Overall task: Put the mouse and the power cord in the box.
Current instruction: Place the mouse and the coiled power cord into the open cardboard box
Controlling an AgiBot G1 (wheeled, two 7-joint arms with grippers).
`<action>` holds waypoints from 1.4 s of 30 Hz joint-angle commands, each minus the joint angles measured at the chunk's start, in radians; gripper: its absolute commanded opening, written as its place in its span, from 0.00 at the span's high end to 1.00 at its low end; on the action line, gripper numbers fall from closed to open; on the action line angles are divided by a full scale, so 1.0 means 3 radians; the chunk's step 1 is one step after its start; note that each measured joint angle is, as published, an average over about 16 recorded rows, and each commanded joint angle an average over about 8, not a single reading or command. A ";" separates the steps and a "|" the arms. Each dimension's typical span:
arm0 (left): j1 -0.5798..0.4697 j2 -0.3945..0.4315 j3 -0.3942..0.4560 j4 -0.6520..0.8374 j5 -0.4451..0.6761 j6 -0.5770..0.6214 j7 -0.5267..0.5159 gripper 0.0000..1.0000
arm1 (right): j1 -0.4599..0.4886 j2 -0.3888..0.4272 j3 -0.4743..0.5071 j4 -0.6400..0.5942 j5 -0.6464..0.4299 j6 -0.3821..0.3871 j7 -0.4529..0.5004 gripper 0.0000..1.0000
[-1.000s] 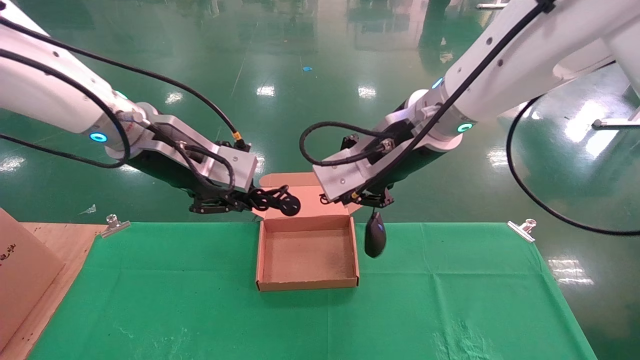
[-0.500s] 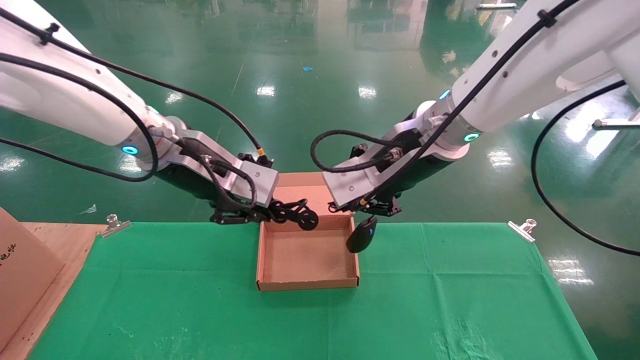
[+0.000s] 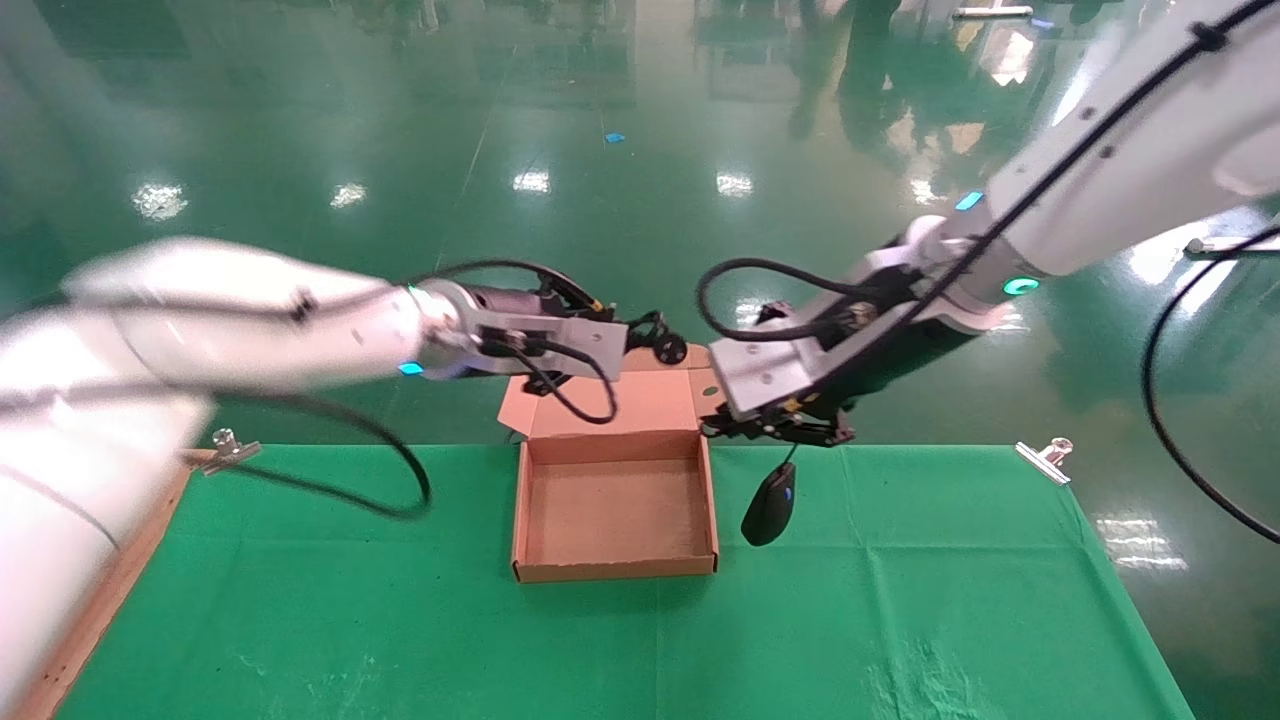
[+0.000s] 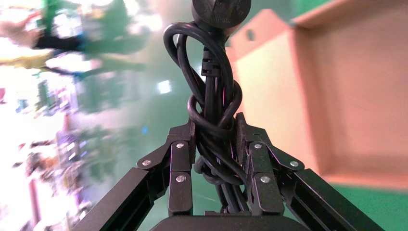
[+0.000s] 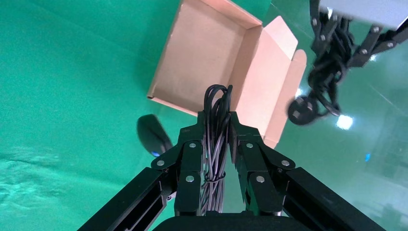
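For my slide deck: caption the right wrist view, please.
Right gripper clamps the black oval mouse's bundled cable beside the open brown cardboard box.

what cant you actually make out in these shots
- Left gripper: in the head view it is hidden behind its own wrist block; only the wrist view shows it clamped on the power cord.
- Power cord plug: cut off by the frame edge in the left wrist view.
- Mouse: whether it touches the cloth or hangs by its cable from the right gripper cannot be told.
- Left arm: motion-blurred in the head view.
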 commanded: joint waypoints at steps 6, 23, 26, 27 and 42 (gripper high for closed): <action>0.0591 0.0047 0.0185 -0.0115 0.0012 -0.1087 -0.0267 1.00 | -0.0065 0.0168 0.0030 -0.0002 0.0055 -0.0037 -0.0083 1.00; 0.0851 0.0071 0.1318 0.0118 0.0036 -0.1642 -0.0536 1.00 | -0.0168 0.0262 0.0032 -0.0121 0.0059 0.0005 -0.0233 1.00; 0.0825 0.0071 0.1429 0.0168 0.0005 -0.1636 -0.0630 0.84 | -0.0175 0.0242 0.0030 -0.0155 0.0060 0.0010 -0.0250 1.00; 0.0812 0.0071 0.1461 0.0176 -0.0012 -0.1623 -0.0667 0.71 | -0.0177 0.0234 0.0029 -0.0165 0.0059 0.0011 -0.0254 1.00; 0.0676 0.0066 0.1847 0.0190 -0.0163 -0.1597 -0.0992 0.00 | -0.0175 0.0109 0.0018 -0.0227 0.0065 -0.0003 -0.0248 1.00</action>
